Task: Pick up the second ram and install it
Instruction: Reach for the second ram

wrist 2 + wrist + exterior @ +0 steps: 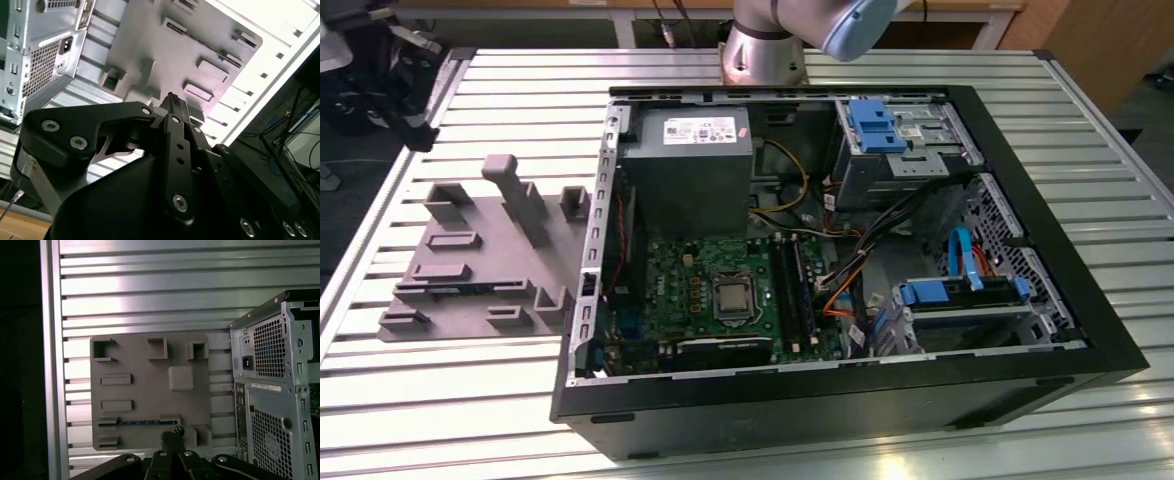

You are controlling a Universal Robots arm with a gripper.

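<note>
First wrist view showed the second ram standing on edge in a slot of the grey fixture block. The jaws were closed on nothing, well apart from it. A clean pick wanted them squared across its thin edge, mid-length.

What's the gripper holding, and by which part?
Nothing. The gripper is shut and empty above the grey fixture block, where the second ram lies in its slot.

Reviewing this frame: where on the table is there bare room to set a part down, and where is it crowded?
Bare slats: the table strip between the grey fixture block and the near edge, and the band beyond the block toward the far edge. Crowded: inside the open computer case, packed with cables and drives.
</note>
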